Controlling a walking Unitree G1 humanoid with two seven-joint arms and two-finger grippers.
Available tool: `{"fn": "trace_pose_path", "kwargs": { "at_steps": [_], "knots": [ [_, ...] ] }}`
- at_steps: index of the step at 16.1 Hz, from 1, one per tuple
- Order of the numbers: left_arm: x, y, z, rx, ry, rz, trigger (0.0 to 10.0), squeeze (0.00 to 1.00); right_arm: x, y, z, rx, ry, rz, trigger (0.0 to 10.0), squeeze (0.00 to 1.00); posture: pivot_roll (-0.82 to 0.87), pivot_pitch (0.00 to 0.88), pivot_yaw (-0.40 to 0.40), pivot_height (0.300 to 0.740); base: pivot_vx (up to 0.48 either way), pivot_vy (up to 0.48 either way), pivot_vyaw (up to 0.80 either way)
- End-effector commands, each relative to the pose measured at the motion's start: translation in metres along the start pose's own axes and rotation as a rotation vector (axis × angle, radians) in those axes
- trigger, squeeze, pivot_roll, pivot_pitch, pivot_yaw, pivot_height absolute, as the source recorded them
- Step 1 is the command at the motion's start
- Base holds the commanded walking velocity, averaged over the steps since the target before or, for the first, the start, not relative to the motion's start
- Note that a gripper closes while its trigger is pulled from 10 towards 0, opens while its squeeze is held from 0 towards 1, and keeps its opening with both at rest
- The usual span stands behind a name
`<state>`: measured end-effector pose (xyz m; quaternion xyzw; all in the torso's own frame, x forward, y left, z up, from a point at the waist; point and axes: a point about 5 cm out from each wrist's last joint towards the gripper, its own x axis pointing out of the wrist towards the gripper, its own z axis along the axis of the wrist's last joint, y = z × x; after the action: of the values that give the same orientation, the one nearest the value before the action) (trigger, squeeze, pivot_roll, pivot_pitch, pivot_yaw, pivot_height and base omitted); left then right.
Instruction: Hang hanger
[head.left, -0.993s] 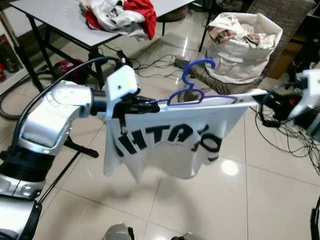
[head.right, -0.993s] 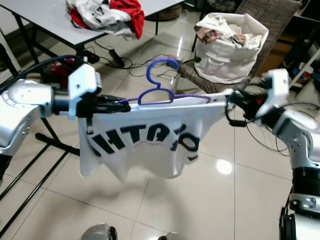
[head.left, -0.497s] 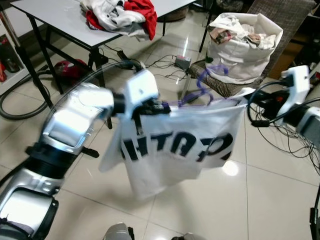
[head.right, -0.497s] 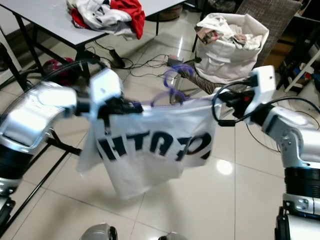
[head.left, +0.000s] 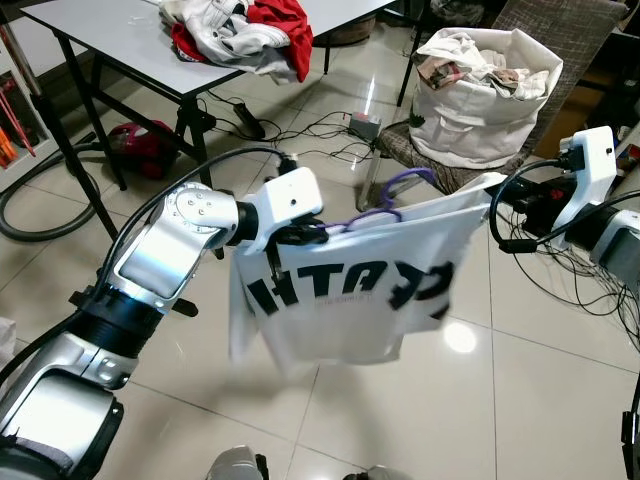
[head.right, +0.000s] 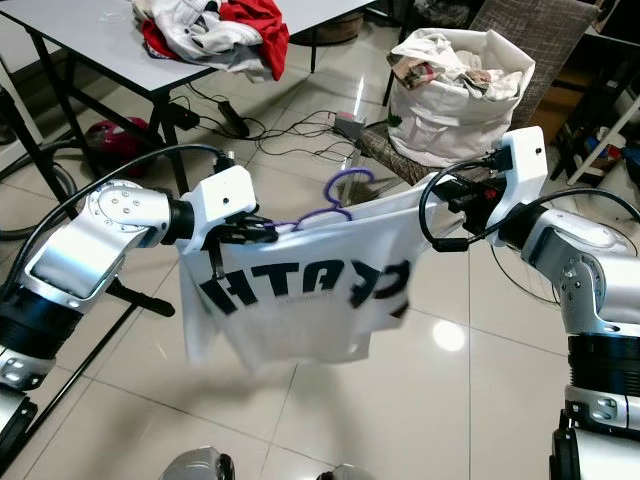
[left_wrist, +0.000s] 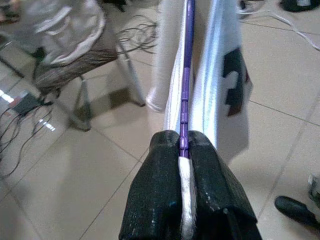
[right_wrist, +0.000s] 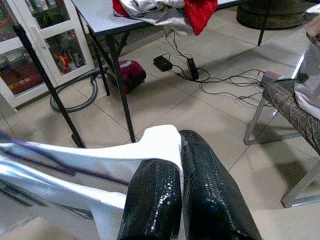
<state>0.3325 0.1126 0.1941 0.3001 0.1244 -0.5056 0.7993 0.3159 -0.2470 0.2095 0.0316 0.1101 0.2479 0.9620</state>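
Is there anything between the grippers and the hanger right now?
Yes, the white shirt. The left gripper is shut on the purple hanger with shirt cloth between its fingers, and the right gripper pinches the far corner of the white shirt draped over it.

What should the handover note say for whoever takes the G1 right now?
Left gripper: shut on the purple hanger, at its left end.
Right gripper: shut on the other shoulder of the white T-shirt.
The shirt is on the hanger, stretched in the air between both arms above the tiled floor; the hook points up.
Done: shirt on the hanger and lifted.
Left: hang the hook on a rail. A thin black pole stands by the grey table; whether it belongs to a rack I cannot tell.
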Motion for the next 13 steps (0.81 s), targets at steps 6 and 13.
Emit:
{"fn": "trace_pose_path", "kwargs": {
  "at_steps": [6,13],
  "knots": [
    [-0.021,0.009,0.039,-0.041,-0.269,-0.058,10.0,0.0,-0.001,0.018,-0.007,-0.068,0.032,0.005,0.0,0.0,-0.03,0.025,-0.059,0.74,0.0,0.0,0.0],
    [-0.025,0.026,0.035,-0.023,-0.214,0.026,10.0,0.0,0.002,0.043,-0.014,-0.059,0.017,0.073,0.0,0.0,-0.04,0.027,-0.054,0.74,0.0,0.0,0.0]
  ]
}}
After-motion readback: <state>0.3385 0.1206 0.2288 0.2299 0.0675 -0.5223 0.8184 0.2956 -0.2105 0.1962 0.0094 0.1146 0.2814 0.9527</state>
